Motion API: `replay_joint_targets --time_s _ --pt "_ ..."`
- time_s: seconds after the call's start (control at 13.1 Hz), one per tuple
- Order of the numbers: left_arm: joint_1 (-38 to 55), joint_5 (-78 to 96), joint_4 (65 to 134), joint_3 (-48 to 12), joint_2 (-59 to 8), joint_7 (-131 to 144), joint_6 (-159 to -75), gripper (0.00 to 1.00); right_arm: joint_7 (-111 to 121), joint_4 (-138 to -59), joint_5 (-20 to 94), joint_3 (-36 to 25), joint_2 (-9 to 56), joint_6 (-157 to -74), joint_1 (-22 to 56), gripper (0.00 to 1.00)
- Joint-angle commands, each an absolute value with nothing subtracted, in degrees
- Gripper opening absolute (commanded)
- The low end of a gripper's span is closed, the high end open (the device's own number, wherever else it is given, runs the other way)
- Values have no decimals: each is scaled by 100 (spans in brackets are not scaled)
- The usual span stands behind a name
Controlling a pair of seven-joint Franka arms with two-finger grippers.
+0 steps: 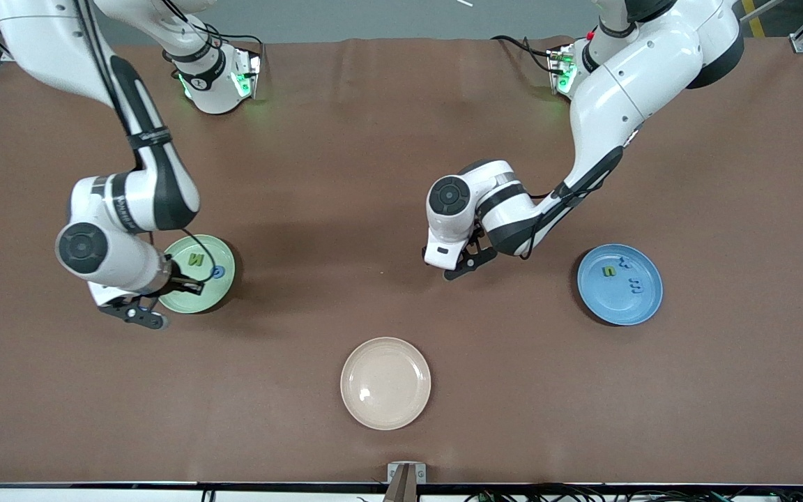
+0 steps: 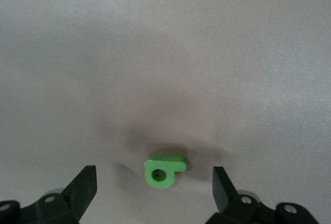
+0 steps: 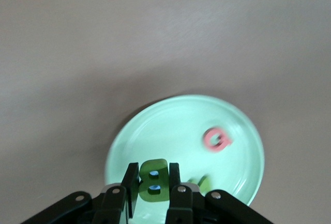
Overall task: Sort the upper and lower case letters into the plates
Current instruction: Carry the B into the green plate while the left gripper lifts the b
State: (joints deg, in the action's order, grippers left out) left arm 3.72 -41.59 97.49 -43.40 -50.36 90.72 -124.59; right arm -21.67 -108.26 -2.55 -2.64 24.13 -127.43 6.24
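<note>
I have the right gripper point(image 3: 150, 193) over the mint green plate point(image 1: 224, 289) at the right arm's end of the counter point(image 1: 346, 209), jaws pinching a green letter B point(image 3: 153, 180). That plate already carries a green N point(image 1: 196, 260), a blue letter point(image 1: 217, 272) and a pink letter point(image 3: 217, 139). I judge this arm to be at the drop step: next I should let go of the B above a bare patch of the plate.

My left gripper point(image 2: 155, 182) hangs over the bare counter, between the mint green plate and the blue plate point(image 1: 645, 307), jaws spread wide on either side of a small green letter point(image 2: 164, 169) lying flat below. I'd lower straight down and close on it.

The blue plate holds a green letter point(image 1: 609, 270) and two blue ones. The cream plate point(image 1: 385, 383), nearer the front camera than the mint green plate, is bare.
</note>
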Motion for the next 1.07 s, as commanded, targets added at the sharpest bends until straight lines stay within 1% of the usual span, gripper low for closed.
replay_joint_targets --time_s 0.0,0.15,0.23,0.31,0.53,0.61,0.69,0.76,0.84,0.99 --pt "448 -4157 9861 -4228 -4983 9149 -12779 99 -1627 -11338 -281 -123 2372 -13420 221 0" --pt "422 -4157 9914 -4228 -4975 9149 -12779 97 -1591 -11407 -281 -123 2548 -13692 150 0" --pt "422 -4157 9914 -4228 -4975 9149 -12779 96 -1591 -11565 -281 -123 2549 -13885 149 0" --pt "422 -4157 9914 -4228 -4975 9149 -12779 91 -1591 -11619 -281 -123 2540 -13956 149 0" --pt "413 -4157 9914 -4228 -4966 9149 -12788 62 -1573 -11628 -281 -123 2549 -13983 149 0" --pt "404 -4157 9914 -4228 -4966 9149 -12788 55 -1573 -11637 -281 -123 2558 -14001 149 0" --pt "378 -4157 9905 -4228 -4966 9141 -12797 50 -1573 -11706 -281 -123 2558 -14097 141 0" --pt "361 -4157 9905 -4228 -4966 9141 -12797 47 -1582 -11864 -281 -123 2566 -14350 149 0" --pt "352 -4157 9914 -4228 -4966 9132 -12797 47 -1582 -12057 -281 -123 2575 -14718 149 0" --pt "334 -4157 9914 -4228 -4966 9106 -12797 45 -1582 -12129 -281 -114 2619 -14854 149 0"
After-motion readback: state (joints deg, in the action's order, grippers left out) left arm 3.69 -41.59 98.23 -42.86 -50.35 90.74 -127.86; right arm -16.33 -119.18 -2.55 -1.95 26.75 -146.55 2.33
